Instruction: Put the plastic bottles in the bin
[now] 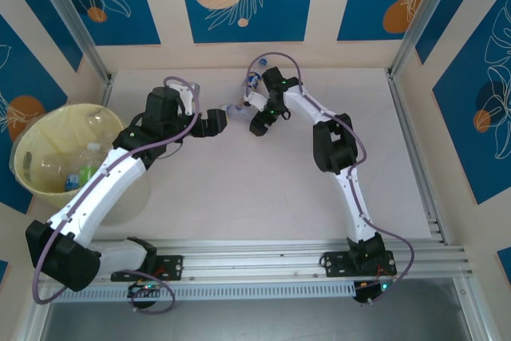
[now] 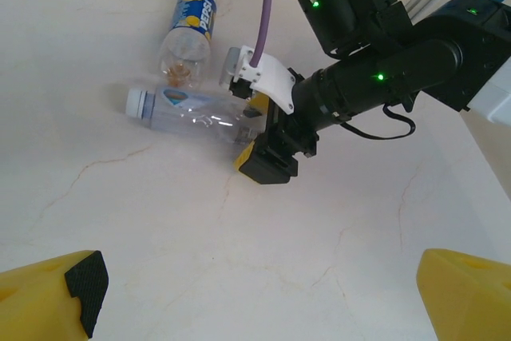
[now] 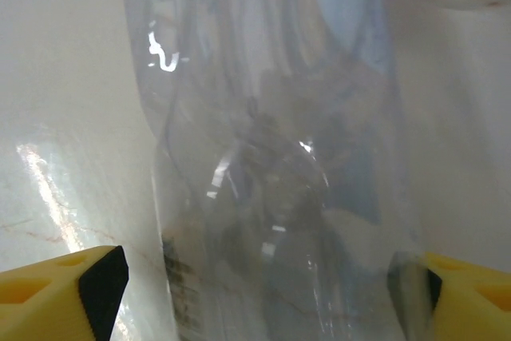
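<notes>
A clear crushed plastic bottle point(image 2: 192, 117) with a white cap lies on its side on the table. My right gripper point(image 2: 259, 129) straddles its base end, jaws open. In the right wrist view the bottle point(image 3: 271, 157) sits between the fingers of my right gripper point(image 3: 263, 293): the right pad is against it, and the left pad point(image 3: 100, 285) stands a little off it. A Pepsi bottle point(image 2: 190, 25) with a blue cap lies just beyond. My left gripper point(image 2: 271, 301) hovers wide open and empty, facing both. The pale-yellow bin point(image 1: 28, 137) at far left holds several bottles point(image 1: 84, 169).
The two bottles point(image 1: 239, 108) lie near the back middle of the table, with the two grippers close together there. An aluminium frame post point(image 1: 76, 25) stands behind the bin, and rails point(image 1: 415, 157) run along the right edge.
</notes>
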`<state>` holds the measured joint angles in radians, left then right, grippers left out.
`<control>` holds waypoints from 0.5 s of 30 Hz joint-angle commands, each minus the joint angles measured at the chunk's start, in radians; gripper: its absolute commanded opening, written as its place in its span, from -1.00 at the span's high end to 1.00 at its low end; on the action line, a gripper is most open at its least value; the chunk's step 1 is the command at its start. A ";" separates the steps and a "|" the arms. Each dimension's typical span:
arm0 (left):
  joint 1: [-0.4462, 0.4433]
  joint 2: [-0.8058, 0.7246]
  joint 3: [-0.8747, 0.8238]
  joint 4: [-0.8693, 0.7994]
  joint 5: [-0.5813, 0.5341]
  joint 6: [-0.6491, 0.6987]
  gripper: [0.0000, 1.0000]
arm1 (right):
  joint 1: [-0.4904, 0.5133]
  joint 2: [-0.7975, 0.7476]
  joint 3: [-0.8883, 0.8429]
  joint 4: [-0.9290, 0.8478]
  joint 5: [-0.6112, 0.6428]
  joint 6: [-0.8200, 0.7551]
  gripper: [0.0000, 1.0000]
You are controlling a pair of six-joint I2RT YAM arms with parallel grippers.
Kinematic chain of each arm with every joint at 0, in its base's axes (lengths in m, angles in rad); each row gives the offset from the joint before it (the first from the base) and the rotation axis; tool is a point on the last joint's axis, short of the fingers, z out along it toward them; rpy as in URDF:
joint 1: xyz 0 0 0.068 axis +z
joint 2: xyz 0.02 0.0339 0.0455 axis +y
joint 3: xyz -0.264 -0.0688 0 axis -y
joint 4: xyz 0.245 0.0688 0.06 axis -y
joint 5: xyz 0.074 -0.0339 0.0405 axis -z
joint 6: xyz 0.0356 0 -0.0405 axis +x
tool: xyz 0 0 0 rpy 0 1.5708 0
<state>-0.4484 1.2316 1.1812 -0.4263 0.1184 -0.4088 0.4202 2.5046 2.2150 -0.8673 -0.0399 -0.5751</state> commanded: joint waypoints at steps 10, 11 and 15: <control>-0.009 -0.007 -0.049 0.062 -0.019 -0.002 -1.00 | 0.030 -0.220 -0.304 0.166 -0.029 0.006 0.02; -0.008 -0.009 -0.054 0.067 -0.030 -0.007 -0.99 | 0.032 -0.263 -0.358 0.199 -0.045 0.009 0.06; -0.007 -0.016 -0.072 0.093 -0.054 -0.034 -0.99 | 0.037 -0.402 -0.502 0.256 -0.102 0.055 0.14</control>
<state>-0.4484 1.2316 1.1252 -0.3820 0.0944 -0.4187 0.4461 2.2196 1.7679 -0.6884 -0.0593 -0.5499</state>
